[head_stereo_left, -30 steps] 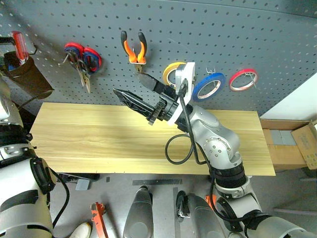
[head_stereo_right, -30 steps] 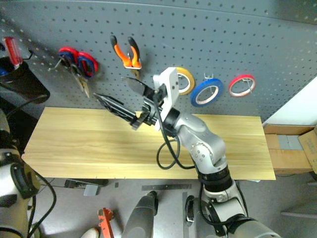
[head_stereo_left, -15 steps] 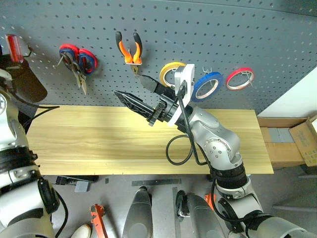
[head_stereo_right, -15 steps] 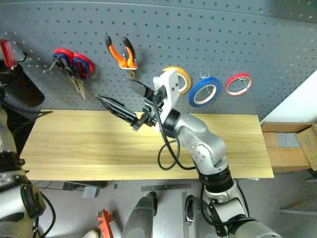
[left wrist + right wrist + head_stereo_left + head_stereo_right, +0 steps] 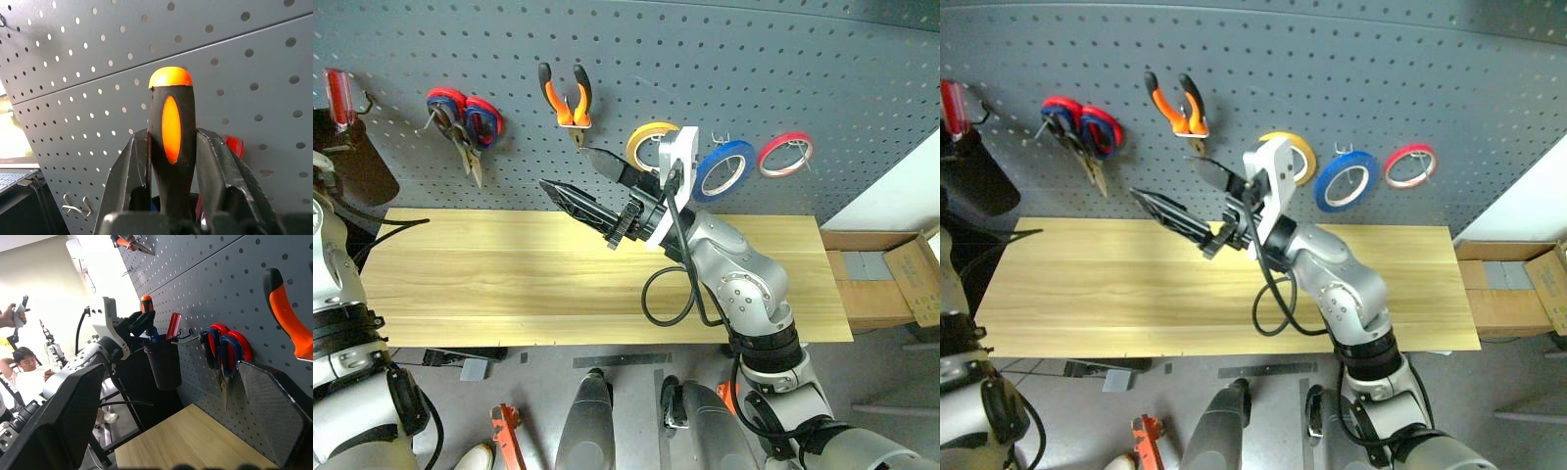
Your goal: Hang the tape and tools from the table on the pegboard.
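Left gripper [image 5: 171, 196] clamped on screwdriver [image 5: 170, 142], apparently above black cup [image 5: 162, 363] | right gripper [image 5: 576, 183] spread wide, empty, over table [image 5: 489, 284] | pliers [image 5: 566, 93] hung on pegboard [image 5: 754, 59]

Left arm [image 5: 337, 294]: sank along the 9 o'clock edge of the head view; bulky upper section slid down toward 7 o'clock and showed smaller.
Cable [image 5: 396, 223]: swung out from beside the black pouch [image 5: 357, 171] and over the 9 o'clock end of the table [image 5: 460, 274].
Camera: shifted slightly; whole scene slid a little toward 9 o'clock.
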{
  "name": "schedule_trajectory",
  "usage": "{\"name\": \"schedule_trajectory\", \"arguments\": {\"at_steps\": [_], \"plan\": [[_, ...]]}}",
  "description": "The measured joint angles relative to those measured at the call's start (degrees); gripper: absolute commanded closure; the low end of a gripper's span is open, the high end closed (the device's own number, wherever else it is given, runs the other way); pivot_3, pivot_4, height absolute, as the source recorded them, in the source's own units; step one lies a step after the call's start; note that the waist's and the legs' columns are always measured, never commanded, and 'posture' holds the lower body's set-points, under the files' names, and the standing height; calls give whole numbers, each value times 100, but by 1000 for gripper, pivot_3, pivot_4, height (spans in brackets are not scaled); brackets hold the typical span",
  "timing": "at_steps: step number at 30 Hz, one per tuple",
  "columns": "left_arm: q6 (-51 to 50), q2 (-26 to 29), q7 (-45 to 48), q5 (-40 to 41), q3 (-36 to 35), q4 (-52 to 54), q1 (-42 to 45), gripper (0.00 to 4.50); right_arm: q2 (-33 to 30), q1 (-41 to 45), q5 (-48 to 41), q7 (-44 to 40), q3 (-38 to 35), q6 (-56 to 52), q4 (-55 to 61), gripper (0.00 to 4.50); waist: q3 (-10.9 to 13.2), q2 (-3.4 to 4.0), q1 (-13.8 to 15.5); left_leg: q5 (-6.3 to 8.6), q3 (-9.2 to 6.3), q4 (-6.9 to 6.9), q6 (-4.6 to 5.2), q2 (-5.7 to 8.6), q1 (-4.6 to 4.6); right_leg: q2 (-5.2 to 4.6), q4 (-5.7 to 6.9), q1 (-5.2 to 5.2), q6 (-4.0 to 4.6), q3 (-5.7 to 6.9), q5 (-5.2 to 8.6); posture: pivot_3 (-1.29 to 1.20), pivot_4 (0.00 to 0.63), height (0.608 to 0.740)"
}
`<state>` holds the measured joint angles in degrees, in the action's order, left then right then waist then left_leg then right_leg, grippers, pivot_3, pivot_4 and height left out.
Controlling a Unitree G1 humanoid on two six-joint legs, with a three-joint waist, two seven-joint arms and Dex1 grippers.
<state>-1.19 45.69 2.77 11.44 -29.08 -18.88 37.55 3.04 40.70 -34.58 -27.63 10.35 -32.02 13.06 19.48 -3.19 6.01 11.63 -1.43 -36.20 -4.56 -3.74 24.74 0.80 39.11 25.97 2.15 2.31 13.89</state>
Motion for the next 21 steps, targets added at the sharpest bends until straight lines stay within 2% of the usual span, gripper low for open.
{"name": "schedule_trajectory", "arguments": {"at_steps": [6,16,21], "plan": [[8,1,3,-10,-2,-146,2,3582,-11,0,0,2,-2,0,1,0,0,0,-3,0,0,0,0,0,0,0,0,0,0,1,0,245,326,740],[62,1,-9,-12,-2,-196,99,78,-13,0,0,6,-2,0,6,0,0,0,2,-1,-1,1,0,0,0,0,-1,0,0,1,0,250,321,740],[69,1,-7,-12,-2,-196,111,30,-36,0,2,-1,-2,7,6,0,0,0,4,-1,-1,2,0,0,0,0,-1,0,1,1,0,266,321,740]]}}
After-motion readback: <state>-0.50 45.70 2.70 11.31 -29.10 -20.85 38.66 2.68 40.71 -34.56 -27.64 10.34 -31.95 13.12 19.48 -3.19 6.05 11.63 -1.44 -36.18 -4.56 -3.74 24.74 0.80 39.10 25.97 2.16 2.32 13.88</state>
